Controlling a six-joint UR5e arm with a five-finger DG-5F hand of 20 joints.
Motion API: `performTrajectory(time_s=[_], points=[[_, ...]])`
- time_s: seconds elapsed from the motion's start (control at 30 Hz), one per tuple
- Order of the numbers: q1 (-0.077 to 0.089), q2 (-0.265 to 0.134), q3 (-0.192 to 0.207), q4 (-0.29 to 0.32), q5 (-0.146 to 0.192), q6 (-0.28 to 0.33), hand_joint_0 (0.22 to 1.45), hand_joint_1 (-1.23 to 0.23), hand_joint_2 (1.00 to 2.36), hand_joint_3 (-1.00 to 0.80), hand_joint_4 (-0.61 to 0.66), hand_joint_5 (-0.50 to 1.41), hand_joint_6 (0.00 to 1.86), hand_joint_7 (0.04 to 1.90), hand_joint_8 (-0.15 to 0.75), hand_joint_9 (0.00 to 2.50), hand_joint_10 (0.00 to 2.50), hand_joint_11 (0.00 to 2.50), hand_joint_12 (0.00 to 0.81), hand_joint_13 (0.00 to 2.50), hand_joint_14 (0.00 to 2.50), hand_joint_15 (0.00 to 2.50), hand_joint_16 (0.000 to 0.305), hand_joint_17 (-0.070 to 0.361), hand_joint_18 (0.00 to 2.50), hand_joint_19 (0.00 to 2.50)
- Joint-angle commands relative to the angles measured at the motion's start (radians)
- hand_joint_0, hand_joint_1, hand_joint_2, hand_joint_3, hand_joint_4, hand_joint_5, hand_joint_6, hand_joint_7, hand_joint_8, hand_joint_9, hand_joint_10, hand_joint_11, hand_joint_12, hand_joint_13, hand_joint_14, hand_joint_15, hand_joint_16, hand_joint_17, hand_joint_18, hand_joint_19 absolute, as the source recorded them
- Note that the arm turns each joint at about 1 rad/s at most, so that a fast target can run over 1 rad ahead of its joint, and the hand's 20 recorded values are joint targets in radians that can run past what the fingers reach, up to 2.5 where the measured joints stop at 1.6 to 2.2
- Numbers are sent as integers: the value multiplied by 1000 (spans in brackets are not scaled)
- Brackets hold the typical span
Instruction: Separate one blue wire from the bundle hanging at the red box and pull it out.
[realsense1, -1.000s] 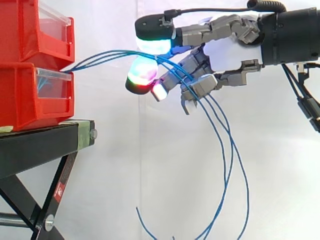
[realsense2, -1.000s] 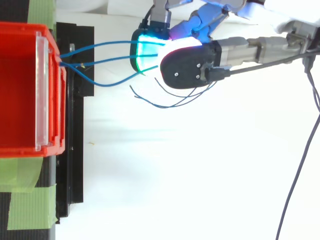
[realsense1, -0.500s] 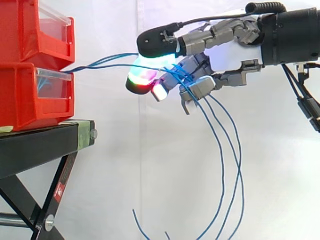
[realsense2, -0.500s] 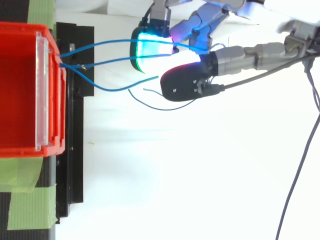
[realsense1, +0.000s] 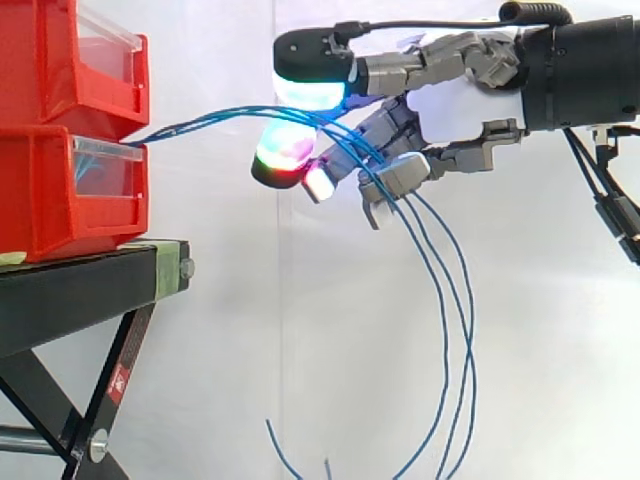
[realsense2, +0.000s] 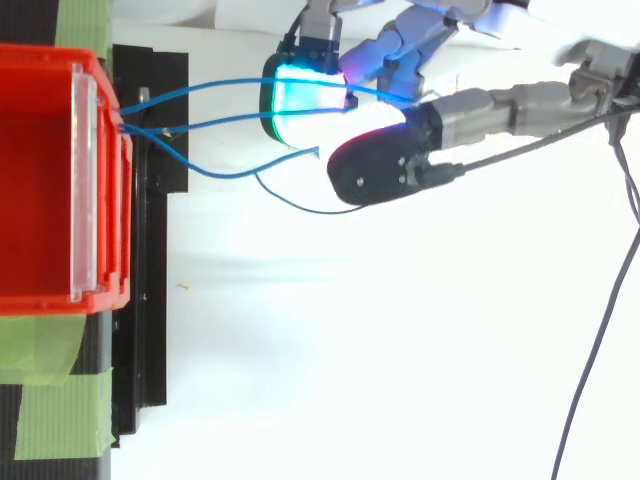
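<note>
Robot hand (realsense1: 455, 105), at 3 o'clock from the red box (realsense1: 50, 200), clasps the blue wires (realsense1: 200, 121) between curled fingers.

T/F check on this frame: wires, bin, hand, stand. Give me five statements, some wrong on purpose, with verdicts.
1. The blue wires reach from the lower red bin to the hand. True.
2. The hand's fingers are curled round the wires. True.
3. The hand comes in from the side view's left. False: from the right.
4. The bin sits on a white table. False: on a black stand.
5. The wires' far ends lie coiled on the stand. False: they hang below the hand.
</note>
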Motion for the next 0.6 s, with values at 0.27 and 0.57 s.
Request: performTrajectory(time_s=[0.27, 0.57], points=[[0, 0, 1, 0, -1, 0, 663, -501, 1019, -284, 241, -127, 551, 1262, 301, 915, 18, 1037, 299, 1194, 539, 1690, 51, 115, 826, 1083], [0, -1, 1, -2, 1, 0, 652, -444, 1018, -303, 239, -121, 500, 1315, 300, 929, 19, 1042, 299, 1202, 560, 1694, 51, 116, 844, 1082]])
